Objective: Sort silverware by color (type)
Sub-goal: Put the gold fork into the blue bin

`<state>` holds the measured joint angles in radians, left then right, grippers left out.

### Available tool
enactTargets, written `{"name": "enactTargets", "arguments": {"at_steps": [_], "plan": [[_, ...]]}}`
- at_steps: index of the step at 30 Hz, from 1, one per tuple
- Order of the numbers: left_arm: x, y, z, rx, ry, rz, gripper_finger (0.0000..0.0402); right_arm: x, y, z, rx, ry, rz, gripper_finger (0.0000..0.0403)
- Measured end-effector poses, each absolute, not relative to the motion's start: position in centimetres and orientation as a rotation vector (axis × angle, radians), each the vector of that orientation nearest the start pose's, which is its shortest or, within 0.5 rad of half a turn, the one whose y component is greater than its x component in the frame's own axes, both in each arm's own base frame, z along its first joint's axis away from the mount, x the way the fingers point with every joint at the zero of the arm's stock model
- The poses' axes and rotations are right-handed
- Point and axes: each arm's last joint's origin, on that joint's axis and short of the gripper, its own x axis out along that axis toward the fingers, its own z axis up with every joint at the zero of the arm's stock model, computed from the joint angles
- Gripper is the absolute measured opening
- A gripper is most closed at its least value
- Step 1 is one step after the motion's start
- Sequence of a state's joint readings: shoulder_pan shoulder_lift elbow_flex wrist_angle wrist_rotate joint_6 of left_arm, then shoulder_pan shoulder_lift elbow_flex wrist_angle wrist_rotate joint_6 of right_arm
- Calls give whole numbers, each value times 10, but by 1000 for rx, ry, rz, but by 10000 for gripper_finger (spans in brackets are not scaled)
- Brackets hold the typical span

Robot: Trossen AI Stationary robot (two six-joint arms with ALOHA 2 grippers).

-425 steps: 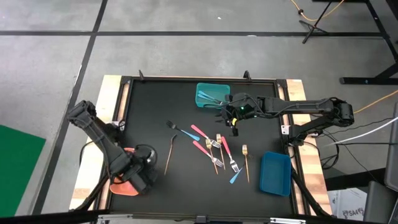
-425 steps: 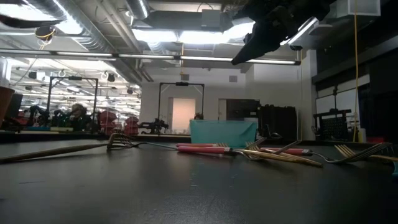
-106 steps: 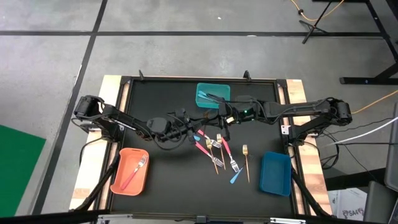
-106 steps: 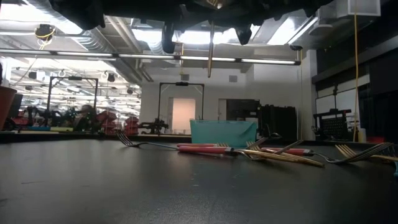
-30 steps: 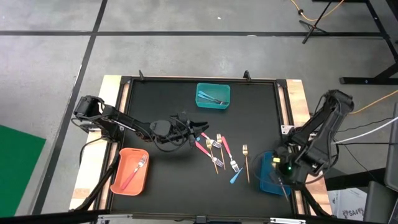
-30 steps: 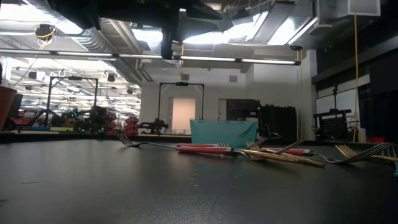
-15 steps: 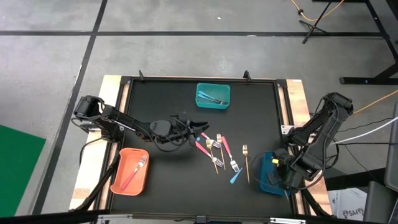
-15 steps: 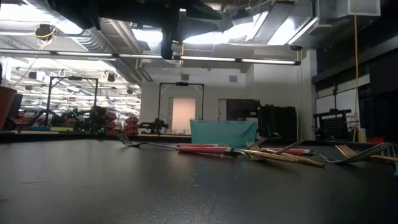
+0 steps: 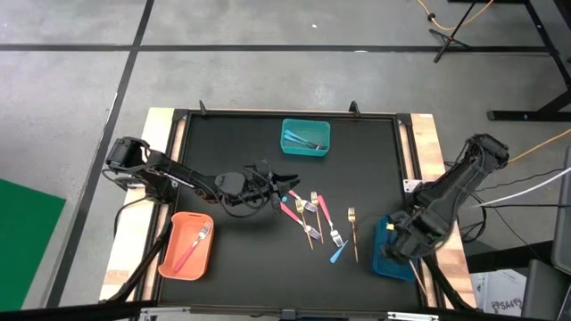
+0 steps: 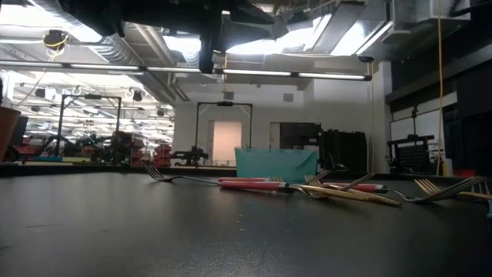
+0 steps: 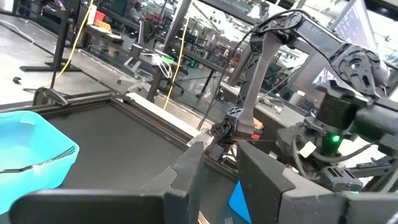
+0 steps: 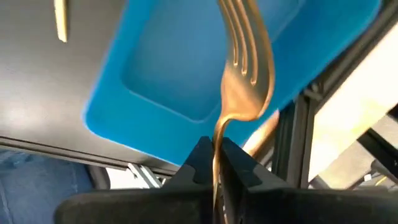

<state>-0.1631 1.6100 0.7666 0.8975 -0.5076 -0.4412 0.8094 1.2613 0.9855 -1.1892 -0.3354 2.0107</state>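
One gold fork (image 12: 244, 68) is pinched by the right gripper (image 12: 213, 155) over one blue bin (image 12: 186, 74), lower right; the left gripper (image 11: 214, 165) is spread, empty.

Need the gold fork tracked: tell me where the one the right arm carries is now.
The gold fork is pinched in the right hand, over the blue bin at the table's right edge.

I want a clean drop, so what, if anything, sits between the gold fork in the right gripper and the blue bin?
Nothing visible. The right gripper is shut on the gold fork, directly over the blue bin, whose visible floor is bare.
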Motion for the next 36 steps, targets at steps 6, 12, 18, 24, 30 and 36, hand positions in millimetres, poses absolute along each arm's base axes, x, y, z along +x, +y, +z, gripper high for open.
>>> {"name": "enactTargets", "arguments": {"at_steps": [6, 12, 18, 24, 30, 36], "plan": [[329, -40, 229, -454, -126, 328, 91, 146, 130, 249, 1073, 1745, -804, 0], [329, -40, 227, -445, -101, 334, 91, 151, 118, 223, 1139, 1864, -731, 0], [329, -40, 224, -437, -79, 339, 91, 155, 108, 204, 1186, 1878, -691, 0], [329, -40, 224, -437, -78, 339, 91, 154, 98, 193, 1211, 1916, -667, 0], [329, -40, 224, -437, -77, 339, 91, 155, 95, 192, 1225, 1926, -665, 0], [329, -40, 224, -437, -76, 339, 91, 155, 94, 191, 1209, 1900, -679, 0]]}}
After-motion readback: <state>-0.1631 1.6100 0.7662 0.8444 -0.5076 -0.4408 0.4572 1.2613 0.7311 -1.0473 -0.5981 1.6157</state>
